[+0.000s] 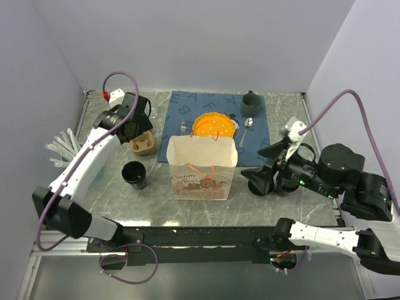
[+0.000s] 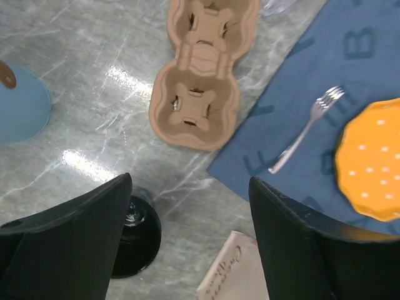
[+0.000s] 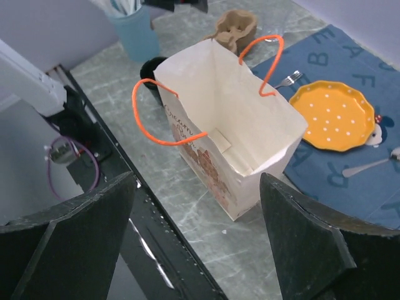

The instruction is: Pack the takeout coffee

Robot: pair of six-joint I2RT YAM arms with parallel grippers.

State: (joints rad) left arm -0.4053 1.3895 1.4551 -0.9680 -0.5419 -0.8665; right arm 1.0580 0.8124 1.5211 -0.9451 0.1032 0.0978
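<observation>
The takeout coffee, a small black tapered cup (image 1: 134, 174), stands open on the grey table left of the paper bag (image 1: 202, 167). It also shows in the left wrist view (image 2: 140, 234), partly behind my left finger, and in the right wrist view (image 3: 150, 69) behind the bag. My left gripper (image 1: 139, 122) (image 2: 190, 187) is open and empty, held above the table behind the cup, near the cardboard cup carrier (image 2: 197, 94). My right gripper (image 1: 262, 164) (image 3: 197, 181) is open and empty, right of the bag (image 3: 231, 125), which stands open with orange handles. I cannot make out the lid.
A blue mat (image 1: 187, 109) at the back holds an orange plate (image 1: 214, 126), a fork (image 2: 306, 128), a spoon (image 1: 247, 125) and a dark green mug (image 1: 250, 102). A light blue cup of straws (image 2: 22, 103) stands at the left. The cardboard carrier (image 1: 143, 144) lies behind the black cup.
</observation>
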